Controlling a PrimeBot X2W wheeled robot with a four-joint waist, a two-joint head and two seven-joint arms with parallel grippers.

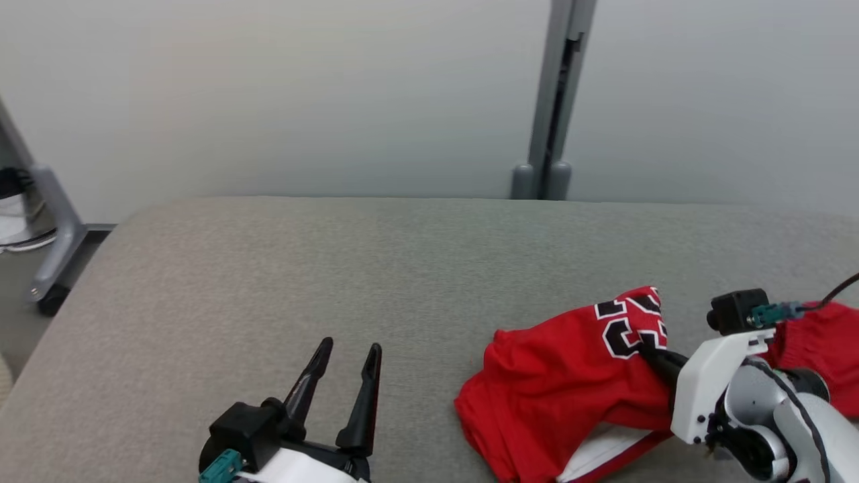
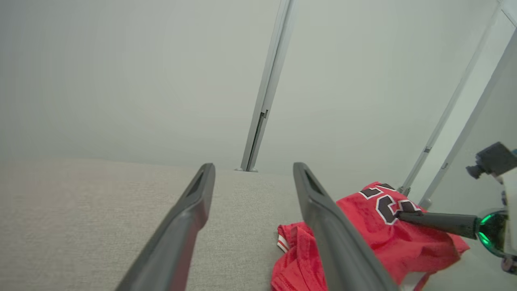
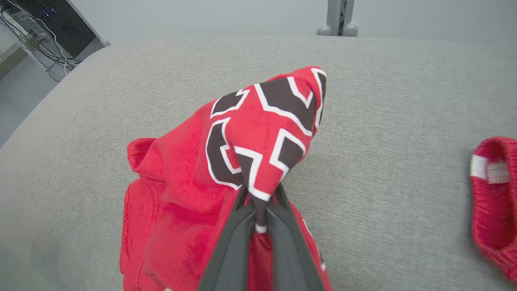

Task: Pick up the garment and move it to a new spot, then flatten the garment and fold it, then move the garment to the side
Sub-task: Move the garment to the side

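Step 1: pick-up. R gripper (image 3: 260,194) pinches jersey (image 1: 557,382) at number; jersey bunched, being lifted off cushion (image 1: 335,255), R side. L gripper (image 1: 350,347) open, empty. Next, prob.: carry to new spot.

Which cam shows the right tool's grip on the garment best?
Right wrist view: the right tool is shut on a fold of the red garment at its number print, close up. Head view: small, side-on. Left wrist view: garment sits off right, partly behind the left tool.
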